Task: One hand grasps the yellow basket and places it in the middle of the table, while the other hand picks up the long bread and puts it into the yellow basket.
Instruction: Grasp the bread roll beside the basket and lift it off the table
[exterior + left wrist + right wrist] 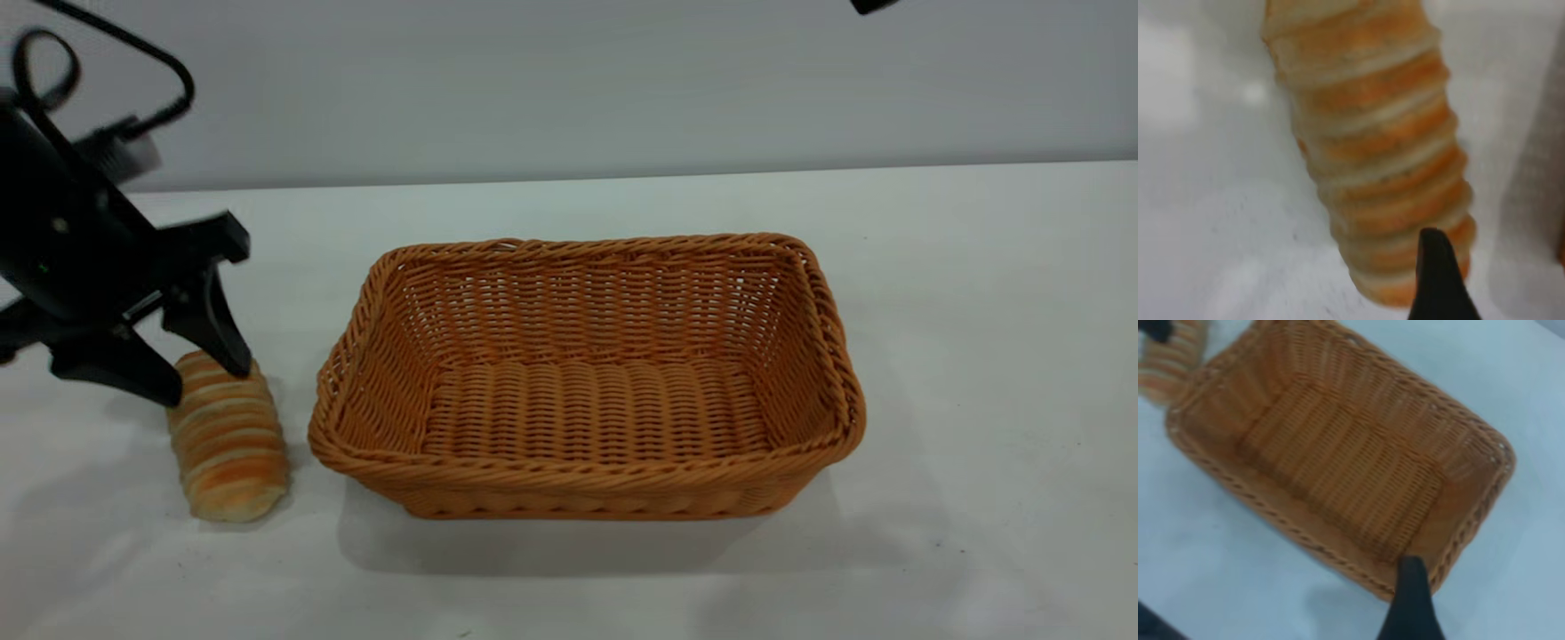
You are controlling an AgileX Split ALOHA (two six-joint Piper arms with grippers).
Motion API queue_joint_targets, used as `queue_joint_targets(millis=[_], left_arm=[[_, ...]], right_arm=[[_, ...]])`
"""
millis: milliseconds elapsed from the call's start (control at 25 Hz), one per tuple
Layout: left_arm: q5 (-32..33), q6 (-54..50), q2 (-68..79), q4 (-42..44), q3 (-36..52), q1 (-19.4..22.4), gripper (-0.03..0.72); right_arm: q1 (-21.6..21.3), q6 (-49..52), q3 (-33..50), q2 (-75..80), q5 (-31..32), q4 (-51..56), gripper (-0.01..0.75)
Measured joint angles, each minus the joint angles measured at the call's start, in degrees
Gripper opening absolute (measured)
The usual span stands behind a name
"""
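The yellow basket [587, 382] stands empty in the middle of the table [978, 356]. It also fills the right wrist view [1338, 460]. The long bread [229, 440] lies on the table just left of the basket, and it shows close up in the left wrist view [1378, 153]. My left gripper [203, 384] is open and reaches down over the bread's far end, with one finger on each side. One of its fingertips [1438, 280] shows against the bread's end. My right gripper [876, 4] is high above the table's far right, almost out of view.
The left arm's black body and cables [71, 222] hang over the table's left edge. White tabletop lies in front of the basket and to its right. A grey wall [569, 80] stands behind the table.
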Motion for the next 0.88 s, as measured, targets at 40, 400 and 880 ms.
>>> queue_joint_targets(millis=[40, 400, 880], left_arm=[[-0.4, 0.0, 1.2, 0.0, -0.4, 0.0, 0.513], [-1.3, 0.2, 8.8, 0.0, -4.5, 0.0, 0.511], [-4.1, 1.1, 12.8, -0.3, -5.5, 0.0, 0.187]], right_arm=[[0.6, 0.0, 0.0, -0.5, 0.3, 0.1, 0.571], [2.7, 0.0, 0.0, -1.3, 2.2, 0.9, 0.570], [2.7, 0.0, 0.0, -1.4, 2.3, 1.1, 0.570]])
